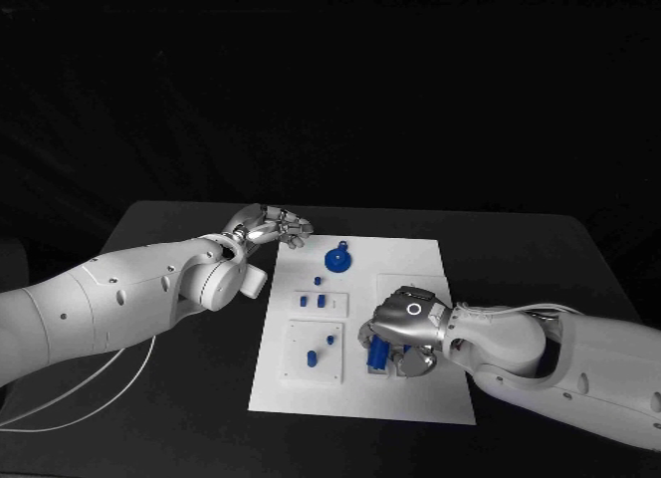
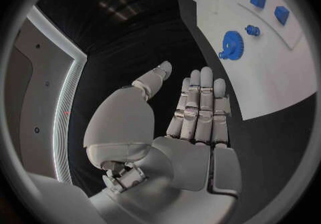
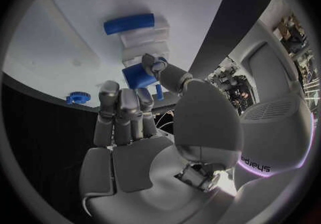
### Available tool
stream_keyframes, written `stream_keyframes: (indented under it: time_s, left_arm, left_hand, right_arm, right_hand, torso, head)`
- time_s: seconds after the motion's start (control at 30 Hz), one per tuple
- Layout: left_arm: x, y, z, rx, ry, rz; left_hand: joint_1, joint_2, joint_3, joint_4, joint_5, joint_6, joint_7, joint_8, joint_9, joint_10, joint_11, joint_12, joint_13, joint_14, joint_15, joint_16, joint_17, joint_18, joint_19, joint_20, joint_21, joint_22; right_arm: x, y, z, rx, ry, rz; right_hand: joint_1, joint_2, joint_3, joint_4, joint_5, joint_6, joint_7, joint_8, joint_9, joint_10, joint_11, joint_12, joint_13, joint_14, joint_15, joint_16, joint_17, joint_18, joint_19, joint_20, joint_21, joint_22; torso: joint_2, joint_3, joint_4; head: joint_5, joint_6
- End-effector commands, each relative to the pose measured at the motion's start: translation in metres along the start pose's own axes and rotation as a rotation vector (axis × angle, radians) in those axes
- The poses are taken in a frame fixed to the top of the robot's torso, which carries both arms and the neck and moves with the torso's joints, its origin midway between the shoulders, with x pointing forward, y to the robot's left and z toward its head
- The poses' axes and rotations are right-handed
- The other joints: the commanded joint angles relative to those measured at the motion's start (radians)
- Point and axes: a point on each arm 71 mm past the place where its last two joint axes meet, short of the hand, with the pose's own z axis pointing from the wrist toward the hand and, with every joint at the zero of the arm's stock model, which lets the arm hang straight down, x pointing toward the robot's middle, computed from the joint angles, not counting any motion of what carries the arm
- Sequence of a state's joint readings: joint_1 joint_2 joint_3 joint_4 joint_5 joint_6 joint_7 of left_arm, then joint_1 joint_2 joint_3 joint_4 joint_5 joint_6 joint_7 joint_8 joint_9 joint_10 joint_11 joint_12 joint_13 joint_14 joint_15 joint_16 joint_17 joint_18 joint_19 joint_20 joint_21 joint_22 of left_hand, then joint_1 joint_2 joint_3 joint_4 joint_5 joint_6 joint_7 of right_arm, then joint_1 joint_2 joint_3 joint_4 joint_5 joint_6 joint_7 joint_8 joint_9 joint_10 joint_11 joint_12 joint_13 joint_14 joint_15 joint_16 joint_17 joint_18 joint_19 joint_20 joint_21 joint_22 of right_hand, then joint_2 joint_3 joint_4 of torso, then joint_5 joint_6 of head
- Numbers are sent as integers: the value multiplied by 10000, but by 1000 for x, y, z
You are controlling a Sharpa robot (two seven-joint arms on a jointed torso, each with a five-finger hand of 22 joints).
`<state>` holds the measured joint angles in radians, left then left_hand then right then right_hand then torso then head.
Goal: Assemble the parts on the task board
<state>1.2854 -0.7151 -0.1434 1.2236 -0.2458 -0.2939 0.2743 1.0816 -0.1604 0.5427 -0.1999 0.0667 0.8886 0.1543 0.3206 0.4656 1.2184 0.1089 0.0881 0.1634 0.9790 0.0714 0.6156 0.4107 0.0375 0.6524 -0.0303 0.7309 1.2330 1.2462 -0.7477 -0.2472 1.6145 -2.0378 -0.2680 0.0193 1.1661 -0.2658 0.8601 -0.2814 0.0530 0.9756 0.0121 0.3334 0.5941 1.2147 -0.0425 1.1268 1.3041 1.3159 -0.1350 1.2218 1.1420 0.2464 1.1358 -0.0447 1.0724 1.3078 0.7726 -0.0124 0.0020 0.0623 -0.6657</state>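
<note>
**Right hand seating a blue part on the board**

At centre left of the head view, the left hand hovers off the upper left corner of the task board, fingers partly curled, grasping nothing. It should stay clear.

On the flat, matte white board, a toothed blue gear lies upper centre, small blue blocks below it.

Lower right of centre, the right hand pinches a smooth blue cylindrical part over a raised white fixture. Best to align squarely before pressing, since hard plastic binds if tilted.
</note>
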Motion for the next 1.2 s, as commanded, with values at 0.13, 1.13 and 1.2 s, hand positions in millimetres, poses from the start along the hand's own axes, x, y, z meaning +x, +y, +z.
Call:
stream_keyframes:
  time_s: [0.13, 1.13, 1.2]
  left_arm:
    - [2, -1, 0, 63, 135, -97]
    - [3, -1, 1, 63, 157, -102]
    - [3, -1, 1, 64, 159, -102]
  left_hand:
    - [-24, 81, -66, -12, -22, -75, 13, 37, -11, 49, 20, -56, -15, 49, 48, -63, 14, 83, -12, 69, -57, 14]
    - [-18, 82, -72, -11, -23, -87, 23, 34, -21, 43, 23, -61, -23, 50, 49, -88, 41, 84, -11, 70, -69, 24]
    - [-17, 82, -72, -11, -23, -87, 24, 35, -21, 42, 23, -61, -23, 51, 49, -89, 43, 84, -11, 70, -70, 25]
  right_arm:
    - [-3, 5, -3, -373, -217, 154]
    - [2, 6, -1, -444, 329, 366]
    - [2, 7, -1, -447, 390, 416]
  right_hand:
    - [21, 32, 90, 1, -41, 653, 558, 15, -17, 29, 58, 60, -12, 37, 4, 34, 6, 154, 38, -48, 47, 157]
    - [-23, -25, 172, 2, -42, 638, 571, -49, -59, 19, 72, 109, -14, -48, 20, -64, -92, 154, -2, -21, 40, 160]
    - [-28, -33, 176, 0, -42, 624, 573, -63, -66, 17, 74, 118, -13, -58, 21, -73, -100, 154, -9, -18, 40, 161]
  torso:
    - [0, 1, -3]
    - [6, 2, 7]
    - [1, -2, 3]
  head:
    - [13, 3]
    - [-15, -12]
    - [-18, -14]
